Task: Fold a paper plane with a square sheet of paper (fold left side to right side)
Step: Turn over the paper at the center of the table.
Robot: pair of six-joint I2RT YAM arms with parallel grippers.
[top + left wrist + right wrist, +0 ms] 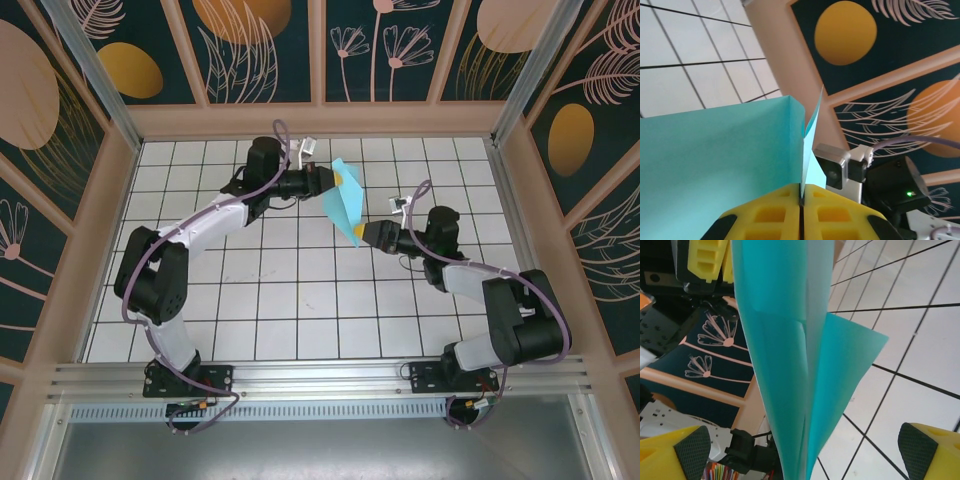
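Left pincer [326,181] is clamped on the paper [346,200]. In its wrist view the yellow fingers [770,215] meet, with a folded edge nipped in the seam between them. Right pincer [362,236] stands wide apart. In its own view the paper runs down between the two dark pads [682,452] and touches neither. One grip alone therefore carries the paper in the air, over the far half of the table [260,300] and about midway between its left and right edges. The pointed end reaches toward the right pincer.

The likely trouble is the thin sheet hanging from a single pinch at one end. It may swing, sag or slip out if the left arm moves sharply. If the right pincer closes off-centre, it could crush the loose flap or drag against the left grip and tear a crease.

The paper is light turquoise and plain, folded into a narrow, layered, pointed shape with a long ridge. One triangular flap splays out to the side rather than lying flat.
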